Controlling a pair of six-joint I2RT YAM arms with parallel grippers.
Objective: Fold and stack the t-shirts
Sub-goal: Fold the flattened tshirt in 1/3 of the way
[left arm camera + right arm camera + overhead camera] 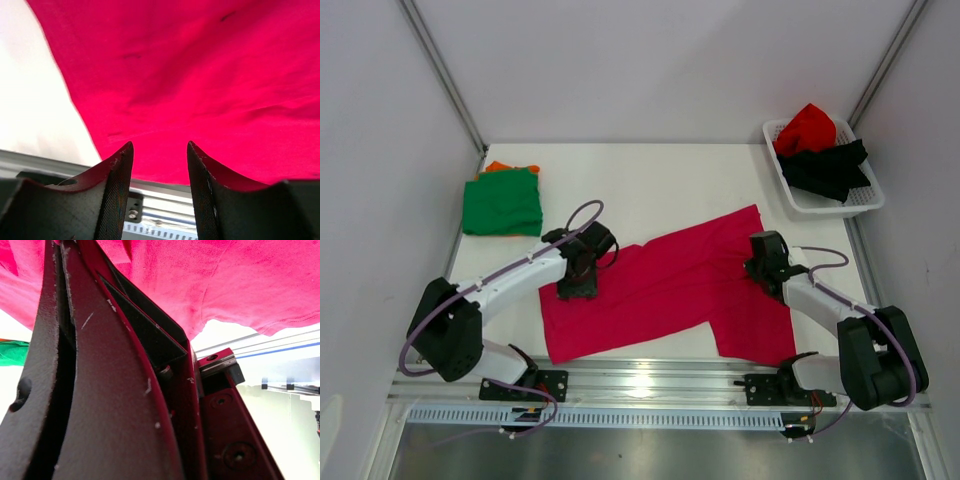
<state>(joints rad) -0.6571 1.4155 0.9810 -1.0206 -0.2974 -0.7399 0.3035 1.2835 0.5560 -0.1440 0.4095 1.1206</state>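
A magenta-pink t-shirt [670, 285] lies spread across the near middle of the table. My left gripper [576, 290] hovers over its left part, jaws open with nothing between them; in the left wrist view the gripper [160, 145] has the pink cloth [200, 75] beyond its tips. My right gripper [757, 262] sits at the shirt's right edge. In the right wrist view its fingers [100, 390] are pressed together and pink cloth [210, 280] hangs from their tips. A folded green t-shirt [502, 203] lies on an orange one [498, 167] at the far left.
A white lattice basket [820, 207] at the far right holds a red t-shirt [807, 128] and a black one [832, 167]. The aluminium rail [650, 378] runs along the near edge. Walls close in on both sides.
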